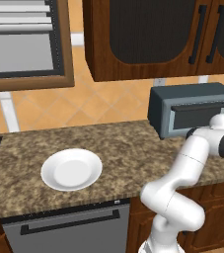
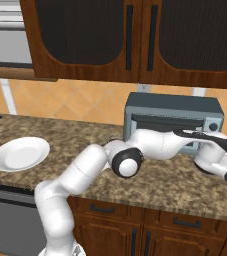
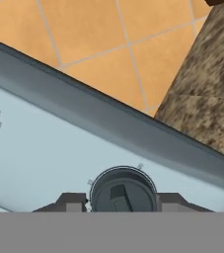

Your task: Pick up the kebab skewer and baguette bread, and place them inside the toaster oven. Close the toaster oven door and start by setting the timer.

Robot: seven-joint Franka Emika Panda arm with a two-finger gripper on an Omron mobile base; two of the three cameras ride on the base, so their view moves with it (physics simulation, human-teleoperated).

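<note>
End effector [image 3: 122,202] around timer knob [image 3: 123,190]

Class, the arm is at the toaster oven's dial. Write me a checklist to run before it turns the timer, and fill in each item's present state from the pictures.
1. Oven door closed: ok, it stands upright against the toaster oven.
2. Gripper lined up with the dial: ok, a fingertip sits on each side of it in the hand view.
3. Fingers clamped on the dial: not yet, the jaws are still open around it.
4. Skewer and baguette inside: cannot tell, the dark glass hides the inside.
5. Plate emptied: ok, nothing lies on it.
6. Which dial is the timer: the one between the fingertips.
</note>
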